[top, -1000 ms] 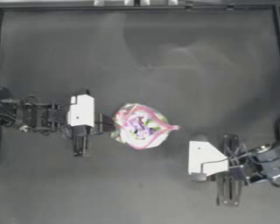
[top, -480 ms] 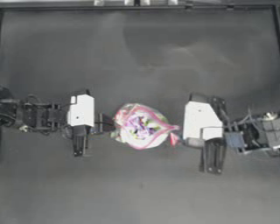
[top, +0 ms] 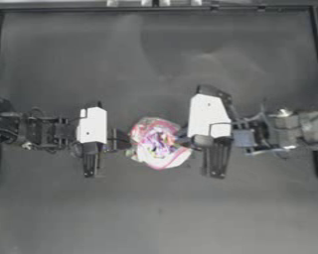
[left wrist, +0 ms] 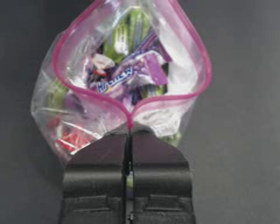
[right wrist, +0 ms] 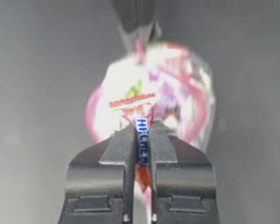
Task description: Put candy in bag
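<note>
The clear bag (top: 158, 145) with a pink strip lies mid-table, full of coloured wrapped sweets. My left gripper (top: 121, 141) is at its left edge. In the left wrist view this gripper (left wrist: 129, 129) is shut on the pink rim, and the bag (left wrist: 131, 74) gapes open beyond it. My right gripper (top: 188, 141) is at the bag's right side. In the right wrist view it (right wrist: 141, 129) is shut on the candy (right wrist: 141, 141), a small sweet with red ends and a whitish middle, right in front of the bag (right wrist: 166, 87).
A raised dark frame (top: 155, 9) runs along the back of the dark table, with side rails at left and right. The left arm's jaws (right wrist: 136, 17) show beyond the bag in the right wrist view.
My right arm has swung from the front right up and leftward to the bag's right side. The left gripper and the bag have stayed put.
</note>
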Tool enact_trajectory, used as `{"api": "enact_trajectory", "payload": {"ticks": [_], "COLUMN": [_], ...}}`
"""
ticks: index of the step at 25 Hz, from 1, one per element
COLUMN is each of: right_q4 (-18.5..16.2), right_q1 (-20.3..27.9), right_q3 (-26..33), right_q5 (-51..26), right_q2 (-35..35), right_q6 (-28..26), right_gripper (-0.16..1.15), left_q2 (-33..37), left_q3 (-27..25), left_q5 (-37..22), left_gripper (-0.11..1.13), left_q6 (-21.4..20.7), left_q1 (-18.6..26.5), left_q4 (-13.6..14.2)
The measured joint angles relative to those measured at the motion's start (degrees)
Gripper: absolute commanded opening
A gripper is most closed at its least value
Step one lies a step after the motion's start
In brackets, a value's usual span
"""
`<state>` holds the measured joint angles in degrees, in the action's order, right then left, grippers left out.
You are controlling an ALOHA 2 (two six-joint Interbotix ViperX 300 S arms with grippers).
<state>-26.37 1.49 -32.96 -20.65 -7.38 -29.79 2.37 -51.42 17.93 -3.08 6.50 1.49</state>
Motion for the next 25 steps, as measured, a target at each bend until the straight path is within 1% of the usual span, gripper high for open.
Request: {"api": "enact_trajectory", "payload": {"ticks": [3, 7, 13, 16, 17, 19, 22, 24, 25], "right_q4": [-0.09, -0.62, -1.05, -1.23, -1.32, -1.93, -2.11, -2.11, -2.02], "right_q1": [0.97, 1.58, 2.37, 2.37, 2.46, 2.46, 2.46, 2.46, 2.46], "right_q3": [0.79, 1.58, 2.29, 2.64, 2.81, 2.81, 2.81, 2.81, 2.81], "right_q5": [2.64, 4.04, 5.63, 5.63, 5.63, 5.63, 5.63, 5.71, 5.71], "right_q2": [3.52, 6.77, 10.28, 11.16, 11.34, 11.60, 11.87, 12.04, 12.04], "right_q6": [0.26, 0.26, 0.26, 0.26, 0.26, 0.26, 0.26, 0.26, 0.26], "right_gripper": [0.34, 0.34, 0.34, 0.37, 0.40, 0.54, 0.78, 0.90, 0.94], "left_q2": [0.00, 0.00, -0.09, -0.09, 0.00, -0.09, -0.09, -0.09, -0.09], "left_q3": [0.00, 0.00, 0.00, 0.00, 0.00, 0.00, 0.00, 0.00, 0.00], "left_q5": [0.00, 0.00, 0.26, 0.53, 0.53, 0.62, 0.62, 0.62, 0.62], "left_gripper": [0.03, 0.03, 0.03, 0.03, 0.03, 0.03, 0.03, 0.03, 0.03], "left_q6": [0.00, 0.00, 0.00, 0.00, 0.00, 0.00, 0.00, 0.00, 0.00], "left_q1": [-0.09, -0.09, 0.00, -0.09, 0.00, -0.09, -0.09, 0.00, -0.09], "left_q4": [0.00, 0.00, 0.09, 0.09, 0.09, 0.09, 0.18, 0.18, 0.18]}}
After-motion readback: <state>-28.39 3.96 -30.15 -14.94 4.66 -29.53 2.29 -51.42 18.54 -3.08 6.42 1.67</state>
